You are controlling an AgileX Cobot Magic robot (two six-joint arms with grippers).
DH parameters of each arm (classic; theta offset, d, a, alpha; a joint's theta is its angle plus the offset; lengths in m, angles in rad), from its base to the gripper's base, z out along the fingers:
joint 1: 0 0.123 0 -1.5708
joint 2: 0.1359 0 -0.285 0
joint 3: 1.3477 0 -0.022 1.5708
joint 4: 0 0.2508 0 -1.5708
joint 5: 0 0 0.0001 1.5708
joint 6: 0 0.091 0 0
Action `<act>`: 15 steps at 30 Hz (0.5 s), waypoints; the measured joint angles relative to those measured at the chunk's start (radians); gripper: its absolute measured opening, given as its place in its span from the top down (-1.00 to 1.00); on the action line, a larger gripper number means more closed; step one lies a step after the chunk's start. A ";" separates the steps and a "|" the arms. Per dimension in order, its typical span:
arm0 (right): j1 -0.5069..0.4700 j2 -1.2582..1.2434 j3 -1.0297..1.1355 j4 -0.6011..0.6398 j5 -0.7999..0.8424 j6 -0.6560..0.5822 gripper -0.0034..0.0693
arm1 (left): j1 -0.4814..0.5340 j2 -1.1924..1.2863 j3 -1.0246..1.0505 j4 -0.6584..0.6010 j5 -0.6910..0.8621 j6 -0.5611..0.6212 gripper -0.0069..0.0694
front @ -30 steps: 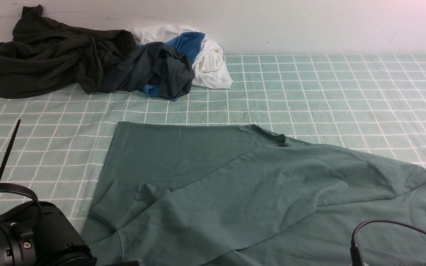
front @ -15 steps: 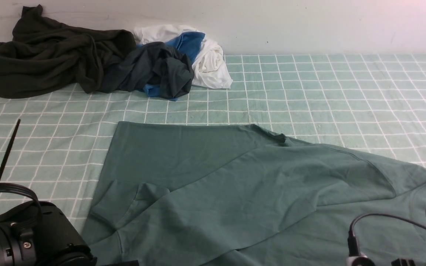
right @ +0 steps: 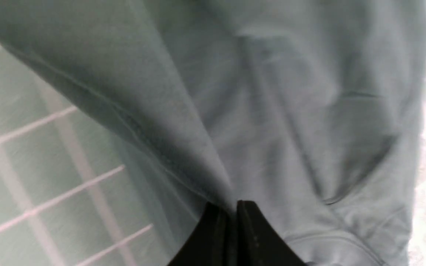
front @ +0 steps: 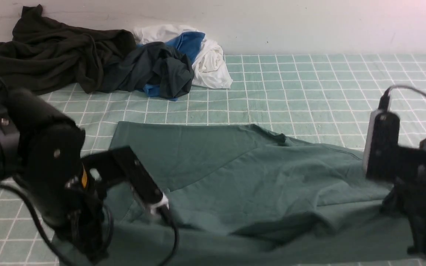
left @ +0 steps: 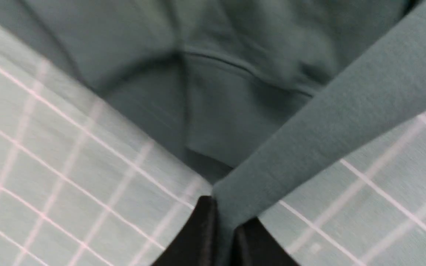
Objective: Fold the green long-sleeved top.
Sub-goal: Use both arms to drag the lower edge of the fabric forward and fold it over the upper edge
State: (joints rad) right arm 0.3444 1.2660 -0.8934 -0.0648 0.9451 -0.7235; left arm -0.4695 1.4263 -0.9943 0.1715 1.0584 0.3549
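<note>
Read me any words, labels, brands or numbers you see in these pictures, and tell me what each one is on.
No text can be read in any view.
Orange mark on the left arm: too small and blurred to read.
Green top: no print or label showing.
Pile of clothes at the back: no print showing.

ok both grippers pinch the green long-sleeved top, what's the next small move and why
Probably carry the pinched edge forward over the flat half: left gripper and right gripper are shut on the green long-sleeved top, its near edge lifted off the checked tablecloth.
</note>
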 joint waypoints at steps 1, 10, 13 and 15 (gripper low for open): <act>-0.027 0.024 -0.022 0.023 -0.011 -0.012 0.87 | 0.022 0.016 -0.022 0.001 -0.016 0.011 0.79; -0.172 0.382 -0.297 0.111 -0.097 -0.091 0.87 | 0.154 0.343 -0.409 0.066 -0.121 0.059 0.79; -0.181 0.508 -0.400 0.107 -0.111 -0.085 0.87 | 0.181 0.456 -0.533 0.077 -0.129 0.059 0.77; -0.181 0.569 -0.453 0.096 -0.112 -0.069 0.87 | 0.195 0.514 -0.590 0.080 -0.133 0.058 0.77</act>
State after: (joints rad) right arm 0.1635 1.8355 -1.3459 0.0313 0.8335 -0.7923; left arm -0.2740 1.9404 -1.5842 0.2513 0.9251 0.4125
